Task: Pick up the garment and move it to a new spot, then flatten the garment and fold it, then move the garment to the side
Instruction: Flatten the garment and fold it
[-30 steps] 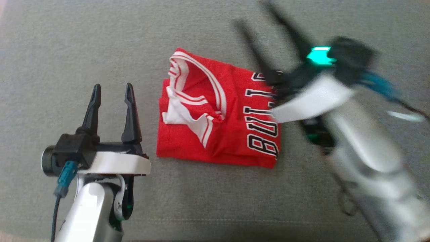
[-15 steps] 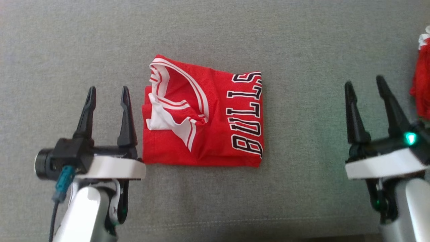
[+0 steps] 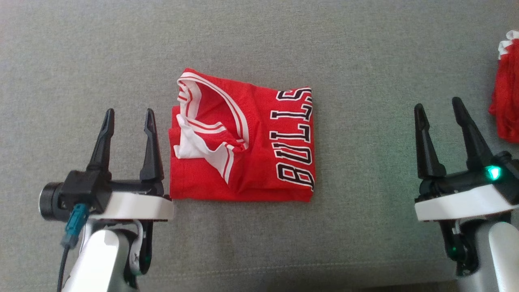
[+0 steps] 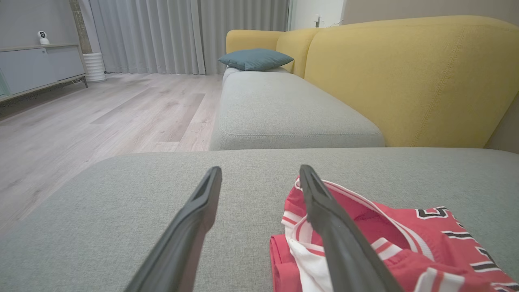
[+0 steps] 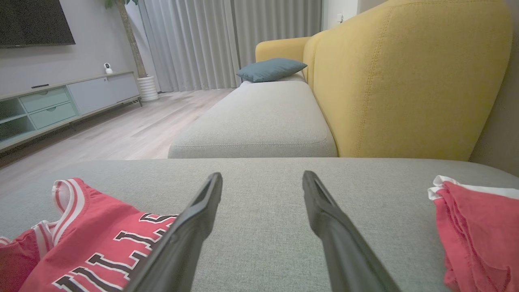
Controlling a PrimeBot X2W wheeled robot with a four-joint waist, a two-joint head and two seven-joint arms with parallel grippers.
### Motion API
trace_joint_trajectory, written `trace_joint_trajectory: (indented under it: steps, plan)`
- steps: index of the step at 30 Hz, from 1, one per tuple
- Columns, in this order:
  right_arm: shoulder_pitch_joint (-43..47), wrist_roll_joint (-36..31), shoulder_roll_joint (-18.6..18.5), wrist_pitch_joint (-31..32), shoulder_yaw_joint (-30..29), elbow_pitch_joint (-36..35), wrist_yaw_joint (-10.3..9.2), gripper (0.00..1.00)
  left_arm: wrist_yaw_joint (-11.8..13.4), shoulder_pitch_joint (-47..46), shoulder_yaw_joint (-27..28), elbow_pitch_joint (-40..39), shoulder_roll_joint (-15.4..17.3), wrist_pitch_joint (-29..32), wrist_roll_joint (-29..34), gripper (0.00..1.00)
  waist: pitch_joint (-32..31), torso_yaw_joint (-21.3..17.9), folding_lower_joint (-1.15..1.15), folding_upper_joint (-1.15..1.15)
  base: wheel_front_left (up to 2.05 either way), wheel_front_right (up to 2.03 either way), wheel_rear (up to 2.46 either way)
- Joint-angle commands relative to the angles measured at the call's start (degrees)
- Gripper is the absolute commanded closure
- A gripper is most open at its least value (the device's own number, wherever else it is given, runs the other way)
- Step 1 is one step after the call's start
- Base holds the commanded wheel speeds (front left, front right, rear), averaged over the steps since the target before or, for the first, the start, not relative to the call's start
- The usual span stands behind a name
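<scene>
The garment point(image 3: 243, 142) is a red jersey with white trim and black lettering, lying folded into a rough square on the grey cushion point(image 3: 259, 40). It also shows at the lower right of the left wrist view as the garment point(image 4: 389, 239), and at the lower left of the right wrist view as the garment point(image 5: 93, 243). My left gripper point(image 3: 129, 115) stands open just left of the jersey's edge, holding nothing. Well to the right of the jersey, my right gripper point(image 3: 438, 106) is open and empty too. In each wrist view the left gripper point(image 4: 259, 172) and right gripper point(image 5: 261, 176) show parted fingers over bare cushion.
Another red cloth point(image 3: 507, 101) lies at the far right edge of the cushion, seen also as the red cloth point(image 5: 478, 227). A yellow sofa back point(image 4: 405, 81) rises behind the cushion. A second grey seat point(image 4: 284, 109) with a teal pillow point(image 4: 255, 59) stretches ahead; wooden floor point(image 4: 101, 117) lies beyond.
My right arm has swung off the jersey, back to the lower right. The jersey lies where it was, with the camera view shifted slightly. The left gripper has held still.
</scene>
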Motion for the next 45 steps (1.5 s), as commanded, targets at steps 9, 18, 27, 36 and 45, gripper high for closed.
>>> trace_joint_trajectory:
  steps: [9,18,27,36,45]
  plan:
    - [-2.8,2.9,0.9,3.3,14.1,3.0,0.21,1.0,0.5,-1.2,1.5,-2.1,1.3,0.1,0.5,0.0,0.4,0.5,0.0,0.0,0.0,0.0,0.0]
    - [-13.6,8.6,3.4,2.3,31.4,16.8,0.21,1.0,-0.1,-3.1,0.8,-1.4,0.7,-0.3,0.1,0.0,2.4,3.0,0.0,0.0,0.0,0.0,0.0]
    - [-21.2,13.2,4.3,1.5,41.4,26.0,0.21,1.0,-0.2,-3.8,0.6,-0.6,0.2,-0.6,0.0,0.0,3.5,4.8,0.0,0.0,0.0,0.0,0.0]
    - [-25.9,17.0,4.6,3.9,48.4,32.3,0.21,1.0,-0.4,-4.1,0.4,-0.2,-0.2,-0.8,0.1,0.0,3.8,5.1,0.0,0.0,0.0,0.0,0.0]
    - [-29.6,21.3,4.7,5.9,56.0,33.4,0.21,1.0,-0.5,-4.3,0.5,0.4,-0.5,-0.8,0.0,0.0,4.0,5.5,0.0,0.0,0.0,0.0,0.0]
